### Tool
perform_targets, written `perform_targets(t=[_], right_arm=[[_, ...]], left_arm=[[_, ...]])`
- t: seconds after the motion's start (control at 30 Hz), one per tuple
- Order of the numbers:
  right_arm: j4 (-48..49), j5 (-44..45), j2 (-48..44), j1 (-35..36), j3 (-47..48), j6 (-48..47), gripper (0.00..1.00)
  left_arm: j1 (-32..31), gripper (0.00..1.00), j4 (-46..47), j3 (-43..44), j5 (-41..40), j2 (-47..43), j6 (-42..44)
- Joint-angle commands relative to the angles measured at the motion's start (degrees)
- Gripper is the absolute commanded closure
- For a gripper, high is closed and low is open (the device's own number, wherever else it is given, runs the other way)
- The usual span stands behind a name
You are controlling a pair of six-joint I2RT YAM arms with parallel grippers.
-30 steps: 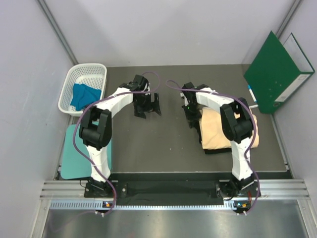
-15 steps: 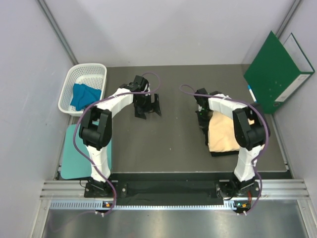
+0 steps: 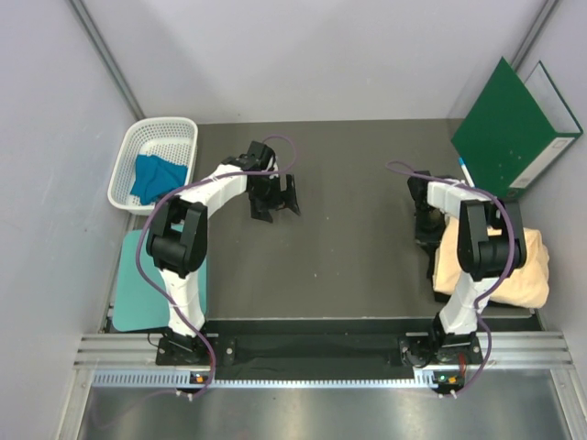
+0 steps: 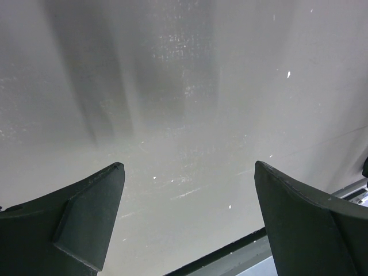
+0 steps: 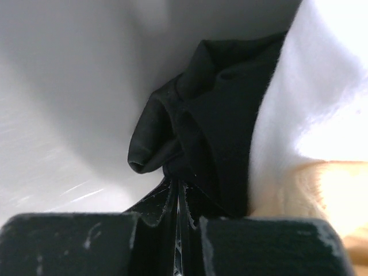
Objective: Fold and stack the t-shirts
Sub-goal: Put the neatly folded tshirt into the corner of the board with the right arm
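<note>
Three stacked t-shirts: soft, limp, light, layers likely slip | right fingers clamped on dark t-shirt, bunched edge | left fingers apart, empty | best hold: bottom fold

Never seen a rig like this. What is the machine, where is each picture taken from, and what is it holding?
Two white robot arms stand at the near edge of the table. One picture looks down from above; the other two come from a camera on each wrist. The left gripper is open over bare table, holding nothing. The right gripper is shut on the dark t-shirt, piled with a white t-shirt and a peach t-shirt. A blue t-shirt lies in the white basket; a green folder stands far right.
</note>
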Motion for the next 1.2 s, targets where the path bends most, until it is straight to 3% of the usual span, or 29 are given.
perform_targets(t=[0.0,0.2,0.33,0.47,0.5,0.57,0.6,0.7,0.97,1.07,1.17], right_arm=[[-2.28,7.43,-2.46,-1.59,-1.03,-0.08,1.00],[-3.59,6.99,-4.92,-0.01,1.34,0.01,1.00],[-1.94,1.30,-9.05,6.04,4.50,-2.96,1.00],[2.11,-2.32,-11.69,13.51,9.15,-3.59,0.72],[3.68,-2.85,-11.61,14.31,10.21,-3.33,0.53],[5.80,-6.01,-11.17,15.89,13.54,-3.59,0.38],[7.46,-6.63,-10.30,16.34,14.78,-3.77,0.19],[9.41,-9.44,-6.62,17.31,20.40,-4.73,0.01],[7.05,-13.14,9.11,19.68,43.07,-7.11,0.01],[4.67,-13.40,13.77,20.47,50.18,-7.19,0.00],[4.14,-13.05,15.55,20.82,52.50,-6.76,0.00]], left_arm=[[0.23,0.01,1.96,0.44,1.12,-3.08,-0.36],[0.23,0.01,0.99,1.67,0.42,-3.00,1.13],[0.23,0.01,0.02,2.55,-2.21,-3.43,2.63],[0.31,0.01,-2.43,4.40,-6.25,-3.26,5.00],[0.32,0.01,-2.88,5.01,-7.22,-3.43,5.35],[0.40,0.01,-3.76,5.10,-9.85,-3.96,6.40],[0.58,0.01,-3.93,5.10,-10.82,-4.31,6.67],[1.54,0.01,-4.72,4.93,-12.42,-4.75,7.38],[6.99,0.01,-4.73,5.28,-11.98,-4.14,9.13],[9.45,0.01,-3.68,5.28,-8.47,-3.79,10.71],[11.04,0.01,-2.79,6.15,-8.02,-3.26,11.68]])
